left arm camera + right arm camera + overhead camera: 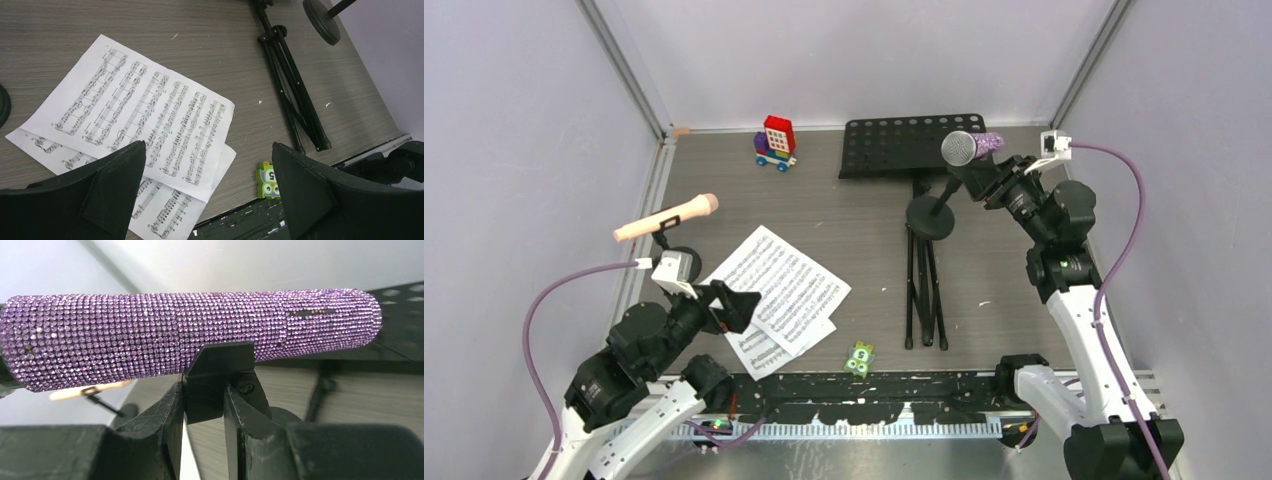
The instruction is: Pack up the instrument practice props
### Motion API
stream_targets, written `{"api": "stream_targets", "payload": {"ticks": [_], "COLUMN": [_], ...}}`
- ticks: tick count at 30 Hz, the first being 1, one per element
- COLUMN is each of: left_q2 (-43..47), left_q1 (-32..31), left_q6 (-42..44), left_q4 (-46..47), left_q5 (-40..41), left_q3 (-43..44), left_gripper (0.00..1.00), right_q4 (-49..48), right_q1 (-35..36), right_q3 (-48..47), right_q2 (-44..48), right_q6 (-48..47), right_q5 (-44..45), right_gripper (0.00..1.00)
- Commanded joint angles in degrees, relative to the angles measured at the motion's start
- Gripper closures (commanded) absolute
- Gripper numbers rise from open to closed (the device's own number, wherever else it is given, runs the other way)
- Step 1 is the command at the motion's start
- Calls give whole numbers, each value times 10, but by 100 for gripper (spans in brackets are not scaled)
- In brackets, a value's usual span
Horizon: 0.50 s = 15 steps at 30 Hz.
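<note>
The purple-glitter microphone [972, 147] sits in the clip of a black round-based mic mount [930, 216]. My right gripper [986, 182] is shut on that clip [216, 375], just under the microphone [190, 330]. The pink microphone [667, 217] rests in the second mount [676, 258] at the left. The black perforated music desk [894, 145] lies flat at the back, its tripod legs [924, 290] folded toward me. White sheet-music pages [784, 290] lie overlapped in the middle. My left gripper [739, 305] is open and empty above their near edge [140, 110].
A red-blue toy brick vehicle [775, 143] stands at the back. A small green square piece [859, 357] lies by the near edge, also in the left wrist view [266, 179] beside the tripod legs [295, 90]. Walls close in both sides.
</note>
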<state>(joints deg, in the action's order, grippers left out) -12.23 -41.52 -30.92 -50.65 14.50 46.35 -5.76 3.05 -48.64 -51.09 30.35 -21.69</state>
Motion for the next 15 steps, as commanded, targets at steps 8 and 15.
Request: {"api": "stream_targets", "payload": {"ticks": [8, 15], "left_q2": [14, 26], "left_q1": [-1, -1], "left_q6": [2, 3], "left_q4": [24, 27], "left_q5": [11, 6], "left_q3": [-4, -6], "left_gripper": [2, 2], "right_q4": [-168, -197], "right_q1": [222, 338], "right_q3": [-48, -47], "right_q2": [-38, -113], "right_q6": [-21, -91], "right_q5": [-49, 17], "right_gripper": [99, 99]}}
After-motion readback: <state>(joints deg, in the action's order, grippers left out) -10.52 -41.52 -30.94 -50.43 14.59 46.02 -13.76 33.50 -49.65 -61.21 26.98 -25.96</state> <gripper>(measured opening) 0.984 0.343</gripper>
